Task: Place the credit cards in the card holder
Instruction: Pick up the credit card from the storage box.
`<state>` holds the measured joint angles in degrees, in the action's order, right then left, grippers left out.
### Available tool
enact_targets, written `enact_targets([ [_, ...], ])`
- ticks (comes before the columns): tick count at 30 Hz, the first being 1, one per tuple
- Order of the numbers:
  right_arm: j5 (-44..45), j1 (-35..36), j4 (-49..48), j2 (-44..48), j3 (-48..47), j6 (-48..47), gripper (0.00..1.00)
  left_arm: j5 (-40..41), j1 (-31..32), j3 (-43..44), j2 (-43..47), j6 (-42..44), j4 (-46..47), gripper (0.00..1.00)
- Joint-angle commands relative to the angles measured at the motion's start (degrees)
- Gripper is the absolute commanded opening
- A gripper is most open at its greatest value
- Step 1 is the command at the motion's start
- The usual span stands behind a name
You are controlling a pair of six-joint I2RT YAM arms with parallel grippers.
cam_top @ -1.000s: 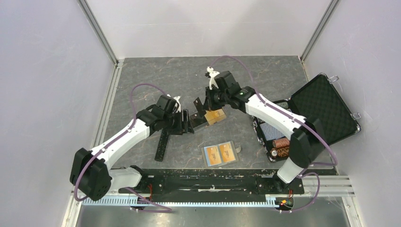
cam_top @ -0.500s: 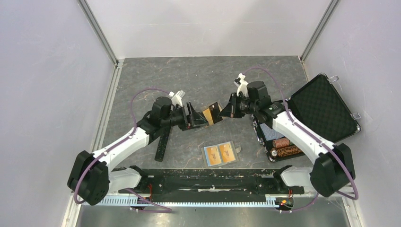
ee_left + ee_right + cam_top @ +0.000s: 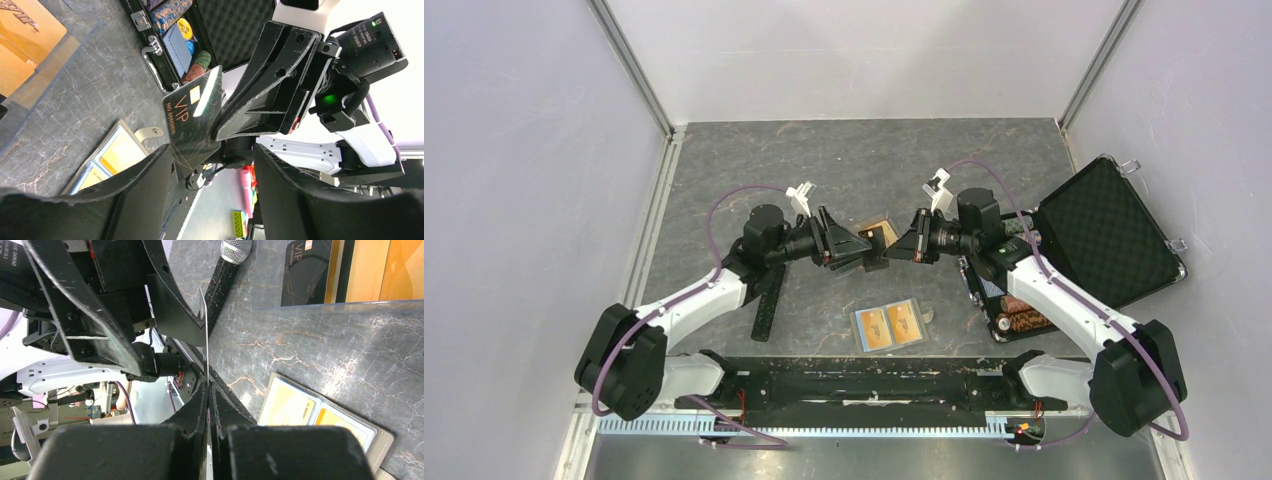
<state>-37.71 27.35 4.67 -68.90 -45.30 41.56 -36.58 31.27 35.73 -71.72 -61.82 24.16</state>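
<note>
two orange cards [image 3: 890,325] lie in the open card holder [image 3: 384,446] on the bench [image 3: 824,160]. your right gripper [image 3: 906,246] has its jaws clamped on the black card [image 3: 192,117], held mid-air between the left gripper's [image 3: 856,247] spread jaws. this looks like a handover: close left, release right, then slot it in.

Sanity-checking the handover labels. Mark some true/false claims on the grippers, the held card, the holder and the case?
1. The right gripper is shut on the black card. True.
2. The left gripper is clamped on that card too. False: its fingers are spread open on either side of it.
3. The card holder lies open on the table with two orange-gold cards inside. True.
4. The chip case is closed. False: its lid is open.
</note>
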Motion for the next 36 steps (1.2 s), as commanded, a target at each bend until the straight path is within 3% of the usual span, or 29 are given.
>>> enact_targets([
  [1, -2.2, -0.2, -6.1, 1.7, 1.0, 2.5, 0.0, -2.4, 0.5, 0.3, -0.7, -3.3, 6.0, 0.62],
  [4, -2.5, -0.1, -6.9, 1.6, 1.2, 3.0, 0.0, -2.6, 0.7, 0.1, -1.1, -3.3, 6.0, 0.51],
  [7, -2.9, -0.2, -7.2, 1.4, 1.1, 3.1, 0.0, -2.4, 0.7, 0.0, -0.9, -2.9, 5.7, 0.48],
  [13, -1.8, -0.2, -6.0, 2.4, 0.4, 2.6, 0.0, 5.3, 0.7, 2.0, 4.2, 6.0, -11.2, 0.62],
  [24, -5.0, -0.1, -9.1, 2.0, 2.0, 4.5, 0.0, -2.6, 0.9, 1.3, 1.4, 0.6, 2.4, 0.59],
  [27, -5.2, -0.1, -9.3, 2.0, 2.3, 4.5, 0.0, -3.2, 0.9, 1.5, 1.8, 0.7, 2.4, 0.48],
  [30, -5.1, -0.1, -9.3, 1.8, 2.7, 4.1, 0.0, -3.2, 0.9, 1.3, 2.3, 0.7, 2.5, 0.23],
  [32, -4.7, -0.2, -9.5, 1.8, 2.9, 4.0, 0.08, -3.2, 0.9, 1.2, 2.5, 0.7, 1.9, 0.04],
  [36, -4.9, -0.2, -11.0, 1.6, 2.9, 4.2, 0.3, -3.8, 1.0, 0.6, 3.1, 0.9, 1.2, 0.02],
])
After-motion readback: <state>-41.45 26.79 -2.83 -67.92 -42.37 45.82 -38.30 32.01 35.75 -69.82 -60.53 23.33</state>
